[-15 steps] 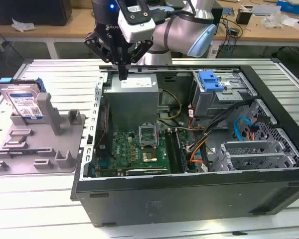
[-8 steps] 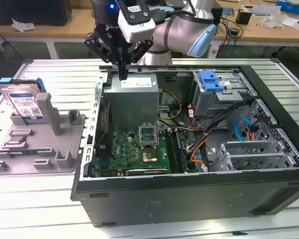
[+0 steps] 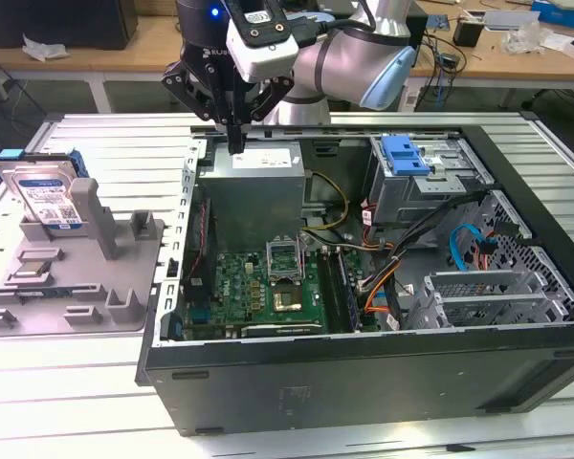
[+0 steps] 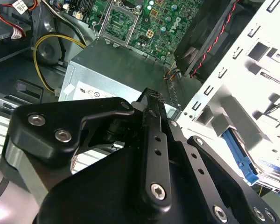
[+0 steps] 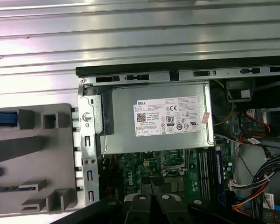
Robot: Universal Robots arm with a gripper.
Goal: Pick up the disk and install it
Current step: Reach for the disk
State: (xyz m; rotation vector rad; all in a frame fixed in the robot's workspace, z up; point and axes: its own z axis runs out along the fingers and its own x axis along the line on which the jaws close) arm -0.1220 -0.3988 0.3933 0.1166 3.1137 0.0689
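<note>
disk [image 3: 43, 196] | lower part hidden behind gray fixture [image 3: 77, 287]; arm [image 3: 354, 62] | cut off at exterior view's top edge

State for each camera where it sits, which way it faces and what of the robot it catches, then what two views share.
Exterior view: off the arm, raised, looking down into the open computer case; shows arm and claw.
First wrist view: on the wrist, facing down on the power supply; claw shows.
Second wrist view: on the wrist, looking along the claw.
Shared: power supply and motherboard in both wrist views.
</note>
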